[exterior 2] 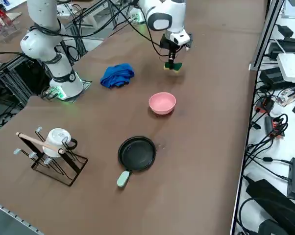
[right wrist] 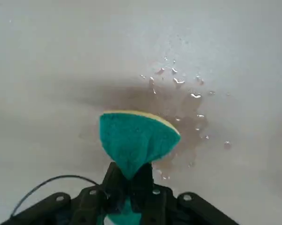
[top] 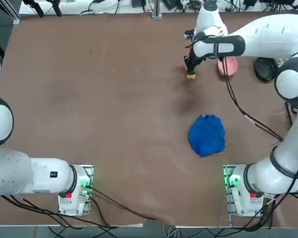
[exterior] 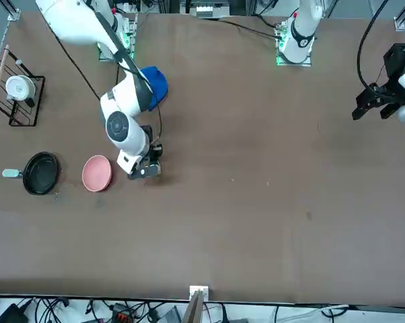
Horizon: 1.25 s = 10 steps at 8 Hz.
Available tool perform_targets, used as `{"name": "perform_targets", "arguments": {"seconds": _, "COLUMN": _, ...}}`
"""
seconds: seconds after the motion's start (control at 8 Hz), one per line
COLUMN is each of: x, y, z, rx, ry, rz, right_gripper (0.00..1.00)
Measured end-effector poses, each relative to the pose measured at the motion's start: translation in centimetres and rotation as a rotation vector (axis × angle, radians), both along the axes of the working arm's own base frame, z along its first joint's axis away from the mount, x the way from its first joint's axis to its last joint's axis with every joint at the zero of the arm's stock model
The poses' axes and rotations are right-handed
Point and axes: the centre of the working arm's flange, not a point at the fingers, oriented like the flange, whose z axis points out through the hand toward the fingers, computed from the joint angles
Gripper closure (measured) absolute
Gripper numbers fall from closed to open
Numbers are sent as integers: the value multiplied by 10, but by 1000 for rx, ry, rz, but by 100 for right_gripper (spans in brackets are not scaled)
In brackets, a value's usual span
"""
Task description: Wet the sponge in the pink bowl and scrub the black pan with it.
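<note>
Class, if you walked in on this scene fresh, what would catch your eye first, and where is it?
First, the right gripper, shut on the sponge and pinching it into a fold just above the table, with water drops below. Close beside it sits the pink bowl, and beyond that the black pan. A blue cloth lies crumpled nearer the arm's base.
</note>
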Motion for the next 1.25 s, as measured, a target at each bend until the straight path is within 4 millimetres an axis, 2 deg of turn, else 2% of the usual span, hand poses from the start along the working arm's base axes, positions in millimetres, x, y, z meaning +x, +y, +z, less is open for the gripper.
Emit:
{"name": "perform_targets", "arguments": {"seconds": 0.25, "x": 7, "y": -6, "z": -13, "rx": -23, "ry": -55, "rz": 37, "right_gripper": 92}}
{"name": "perform_targets", "arguments": {"seconds": 0.62, "x": 8, "y": -15, "z": -43, "rx": -26, "ry": -34, "rz": 12, "right_gripper": 92}}
{"name": "perform_targets", "arguments": {"seconds": 1.12, "x": -2, "y": -12, "z": -51, "rx": -60, "ry": 24, "rz": 0, "right_gripper": 93}}
{"name": "perform_targets", "arguments": {"seconds": 1.25, "x": -3, "y": -12, "z": -51, "rx": -64, "ry": 30, "rz": 0, "right_gripper": 86}}
